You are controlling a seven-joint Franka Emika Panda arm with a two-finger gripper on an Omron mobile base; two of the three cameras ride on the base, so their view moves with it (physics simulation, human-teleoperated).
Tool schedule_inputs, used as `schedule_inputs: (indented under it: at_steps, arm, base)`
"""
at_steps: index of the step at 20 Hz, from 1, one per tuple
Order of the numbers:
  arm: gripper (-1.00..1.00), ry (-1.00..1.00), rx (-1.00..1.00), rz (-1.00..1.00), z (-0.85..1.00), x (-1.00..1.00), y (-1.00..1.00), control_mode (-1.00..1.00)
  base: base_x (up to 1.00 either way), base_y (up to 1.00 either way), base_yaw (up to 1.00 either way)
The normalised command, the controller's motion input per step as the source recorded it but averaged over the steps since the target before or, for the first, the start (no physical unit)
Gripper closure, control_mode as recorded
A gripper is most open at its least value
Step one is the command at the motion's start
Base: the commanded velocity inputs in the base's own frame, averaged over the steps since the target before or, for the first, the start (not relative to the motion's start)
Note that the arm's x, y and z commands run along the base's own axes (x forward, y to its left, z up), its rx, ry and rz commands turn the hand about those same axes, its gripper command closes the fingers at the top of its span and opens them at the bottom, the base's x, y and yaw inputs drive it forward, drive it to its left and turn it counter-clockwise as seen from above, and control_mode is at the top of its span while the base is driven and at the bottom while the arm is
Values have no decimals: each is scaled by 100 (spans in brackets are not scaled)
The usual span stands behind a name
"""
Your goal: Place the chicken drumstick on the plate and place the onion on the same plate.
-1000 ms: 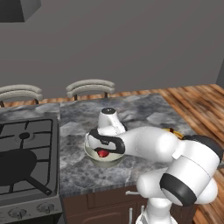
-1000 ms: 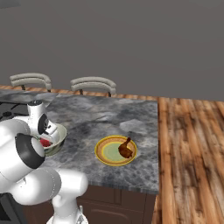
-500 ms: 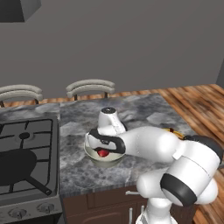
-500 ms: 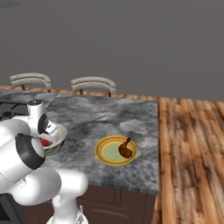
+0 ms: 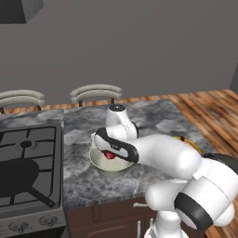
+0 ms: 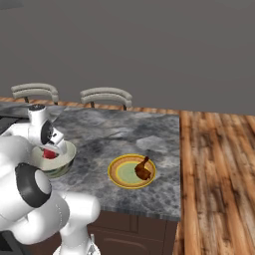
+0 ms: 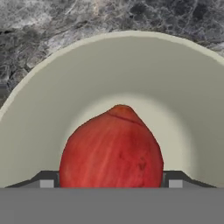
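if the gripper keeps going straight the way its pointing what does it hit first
The onion: it sits right between the fingertips of the gripper, in the cream bowl. Past it, the line would likely meet the bowl's floor.

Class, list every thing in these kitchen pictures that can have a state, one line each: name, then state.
onion: inside the bowl, between the end effector's two finger tips.
bowl: upright on the counter, holding the onion.
chicken drumstick: lying on the plate.
plate: flat on the counter, carrying the drumstick, no onion yet.
end effector: lowered into the bowl, a finger tip at each side of the onion; grip cannot be confirmed.
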Motion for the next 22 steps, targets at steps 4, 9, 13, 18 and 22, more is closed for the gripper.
schedule_inputs:
  at_steps: [4,9,13,18,22]
  arm:
    - [100,-1,0,0,79,-13,-25,-100]
    - [100,0,0,0,74,-17,-28,-100]
    - [100,0,0,0,64,-32,-36,-100]
    - [100,0,-2,0,13,-38,-66,-100]
    - [100,0,-1,-4,1,-34,-79,-100]
  base:
    - [0,0,0]
    - [0,0,0]
    - [0,0,0]
    - [0,0,0]
    - [0,0,0]
